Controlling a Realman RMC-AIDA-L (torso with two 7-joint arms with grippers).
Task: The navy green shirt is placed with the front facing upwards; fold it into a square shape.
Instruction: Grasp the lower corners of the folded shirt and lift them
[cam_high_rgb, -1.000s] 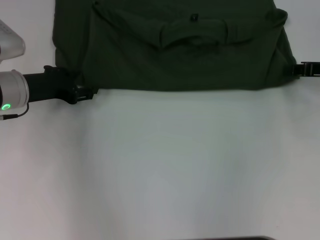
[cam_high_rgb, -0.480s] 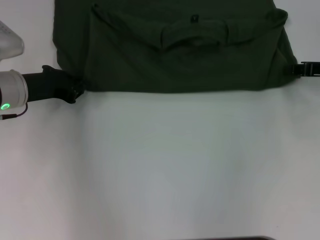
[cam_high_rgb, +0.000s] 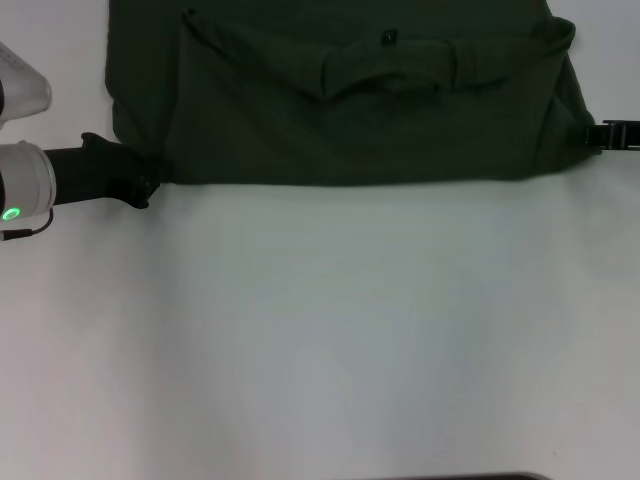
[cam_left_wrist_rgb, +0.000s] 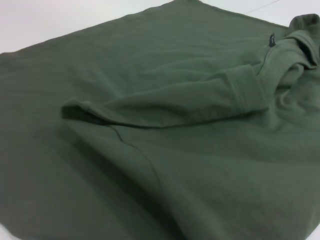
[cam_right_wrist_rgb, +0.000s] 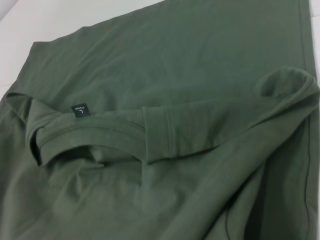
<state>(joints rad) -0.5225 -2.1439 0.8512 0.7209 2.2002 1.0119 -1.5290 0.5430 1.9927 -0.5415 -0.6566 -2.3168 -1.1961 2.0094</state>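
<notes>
White table (cam_high_rgb: 330, 340) fills most of the head view; navy green shirt (cam_high_rgb: 350, 100) lies folded across its far edge, plain green side up, both sleeves turned in over the body, collar (cam_right_wrist_rgb: 85, 132) with small black neck label (cam_right_wrist_rgb: 79, 110) near the middle. Left gripper (cam_high_rgb: 148, 182) sits at the shirt's near-left corner, right gripper (cam_high_rgb: 600, 136) at the right edge; the right one is nearly shut, pinching cloth, but cannot tell whether the left is spread or pinching cloth.
</notes>
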